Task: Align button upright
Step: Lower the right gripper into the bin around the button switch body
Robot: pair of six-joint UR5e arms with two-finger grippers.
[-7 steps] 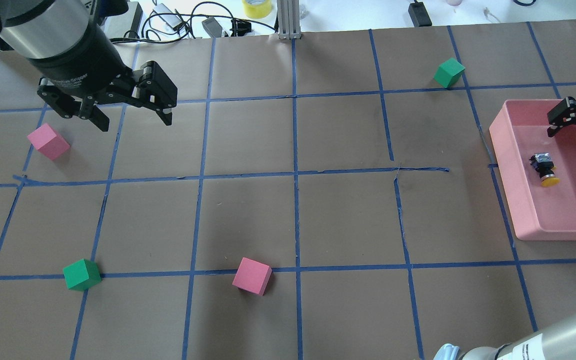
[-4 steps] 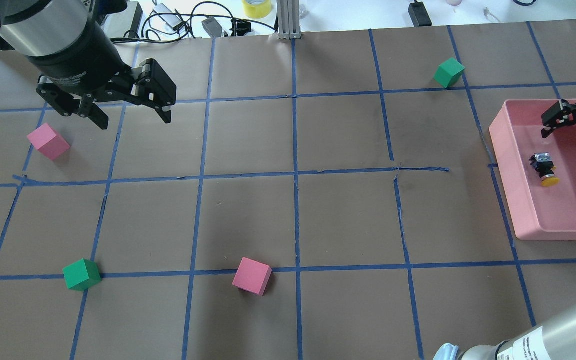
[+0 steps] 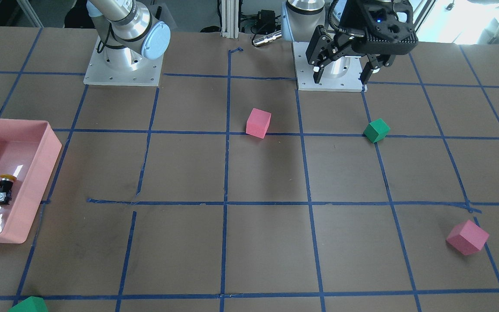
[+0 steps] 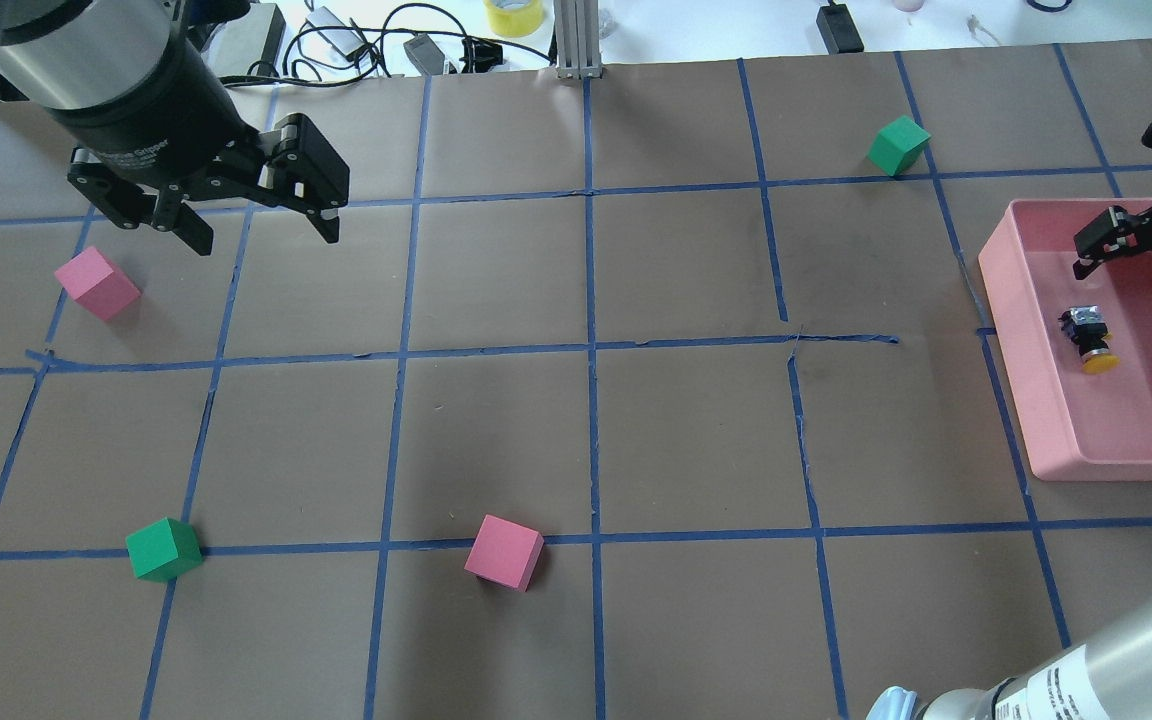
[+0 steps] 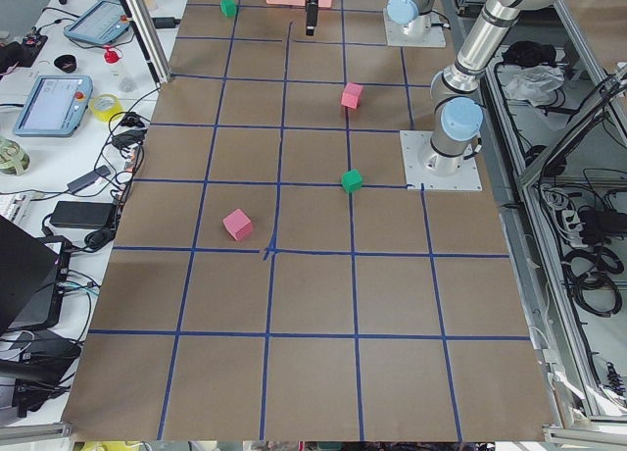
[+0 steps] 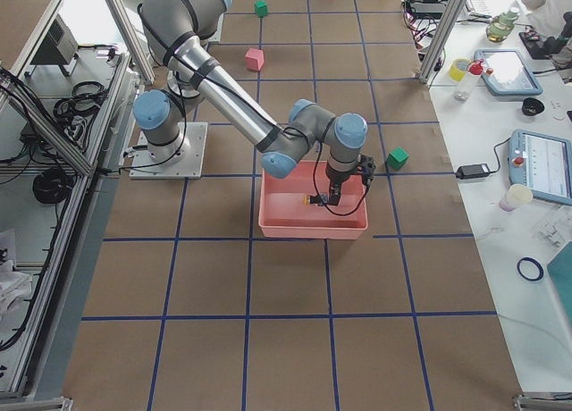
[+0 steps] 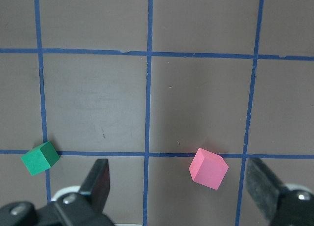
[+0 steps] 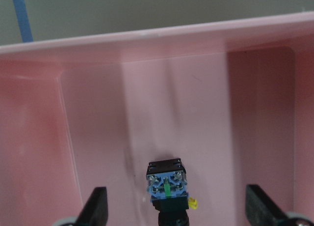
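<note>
The button [image 4: 1093, 340] lies on its side in the pink tray [image 4: 1008, 330], its yellow cap toward the robot and its grey base block toward the far side. It also shows in the front-facing view [image 3: 3, 189]. In the right wrist view the button [image 8: 168, 185] shows its base end between the fingers. My right gripper [image 4: 1128, 258] is open and empty above the tray, just beyond the button and not touching it. My left gripper [image 4: 266, 238] is open and empty, high over the far left of the table; it also shows in the front-facing view [image 3: 340, 79].
Two pink cubes [image 4: 96, 283] [image 4: 504, 552] and two green cubes [image 4: 164, 549] [image 4: 898, 145] are scattered on the brown table with its blue tape grid. The tray stands at the right edge. Cables and tape lie beyond the far edge.
My right gripper has shifted slightly left over the tray, staying open. My left gripper has not moved. The button has not moved.
</note>
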